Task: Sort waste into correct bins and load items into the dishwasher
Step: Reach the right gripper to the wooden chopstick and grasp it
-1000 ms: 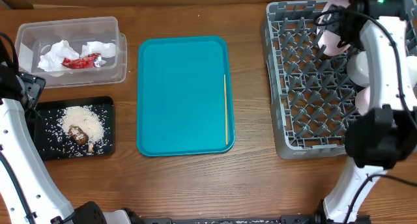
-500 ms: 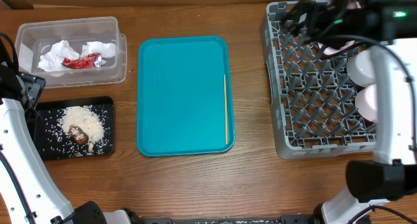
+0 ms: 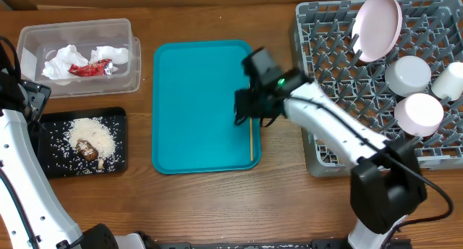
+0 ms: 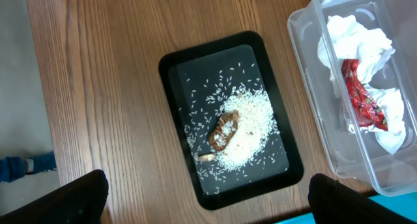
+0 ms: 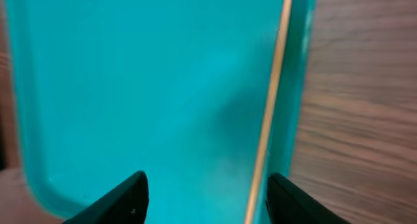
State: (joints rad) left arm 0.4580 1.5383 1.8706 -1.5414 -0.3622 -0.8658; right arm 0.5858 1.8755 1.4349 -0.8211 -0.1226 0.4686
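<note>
1. Got the right claw (image 3: 246, 110) hanging low over the right edge of the teal tray (image 3: 195, 111), middle of the overhead frame. Partly open in the wrist view, holding nothing. Reads as a line-up for a pinch.
2. Can see the wooden stick (image 3: 251, 144) lying lengthwise along that tray's right rim. In the wrist view, sitting between the fingers (image 5: 293, 198) but hugging the right-hand one rather than centred.
3. Going to be a fiddly grab, probably: thin, flat on the tray, tucked near the raised lip. Likely to roll or skate off if clipped by one finger first. Worth nudging sideways to centre before closing.
4. Upper right: grey dish rack (image 3: 329, 61) with the pale pink dish (image 3: 380, 26) stood on edge between the pegs, presumably to stay upright. Also a few pale cups or bowls (image 3: 409, 74) nested beside it. Looks like only the stick left to load.
5. Left claw (image 4: 208, 204) spread wide and empty, parked above the black tray (image 4: 172, 107) at lower left of the wooden surface (image 3: 137, 205).
6. Waste looks sorted already: rice (image 4: 251, 120) and the brown lump (image 4: 223, 129) in the black tray. Crumpled napkins (image 4: 352, 35) and the red wrapper (image 4: 361, 97) in the clear tub (image 4: 306, 48). Food kept apart from paper and plastic, by the look of it.
</note>
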